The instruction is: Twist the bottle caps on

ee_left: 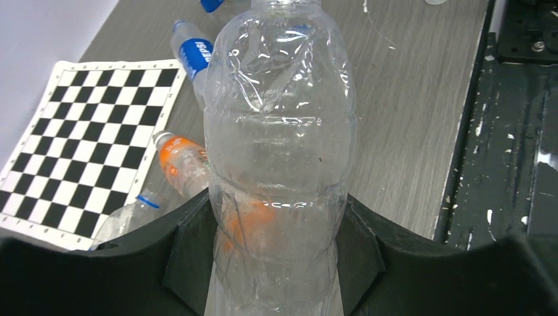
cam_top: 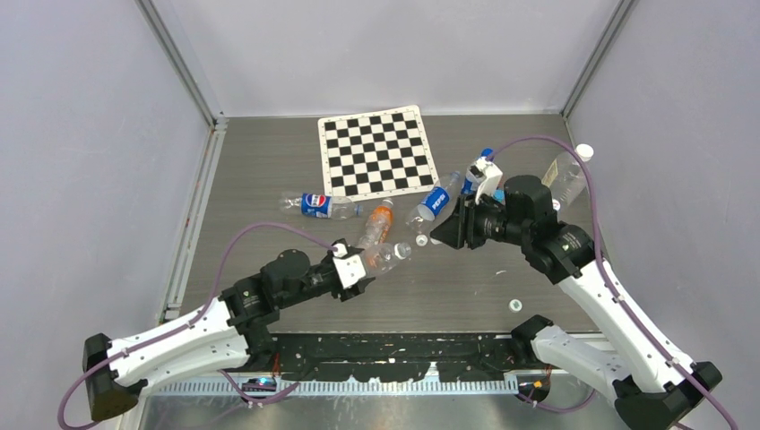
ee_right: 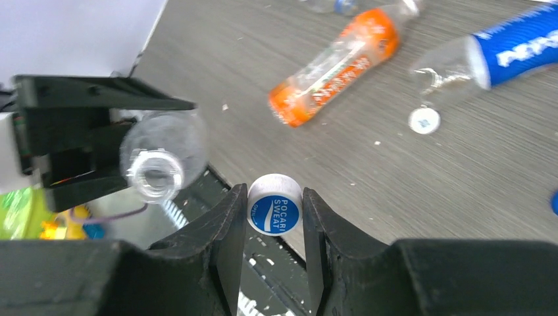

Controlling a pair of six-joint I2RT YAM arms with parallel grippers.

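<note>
Grey wood-grain table [cam_top: 269,161] inside a white-walled enclosure, checkerboard mat [cam_top: 376,154] at the back.

Left gripper [ee_left: 279,263]: jaws clamped around the lower body of a clear bottle [ee_left: 279,131]. The bottle is lifted off the table with its neck pointing toward the other arm. In the right wrist view the mouth is open and uncapped.

Right gripper [ee_right: 275,224]: jaws narrow, pinching a blue-and-white cap [ee_right: 275,207] by its rim. The printed top faces the wrist camera, so the open side should face outward.

The cap is near the bottle mouth but apart from it. In the right wrist view the mouth sits up and to the left of the cap, so they are not coaxial.

Step in hand, as judged: aligning the cap to the neck, not yet threading.

Next move calls for:
- shifting the cap sideways until it is centred on the mouth
- squaring it to the threads and pressing it on lightly
- rotating the right wrist while the left arm holds firm

The bottle wall looks thin and creased and may flex or twist in the grip.

One loose white cap [ee_right: 424,120] lies on the table by a blue-label bottle [ee_right: 335,62]. More bottles are on the table, so more cycles likely remain.
</note>
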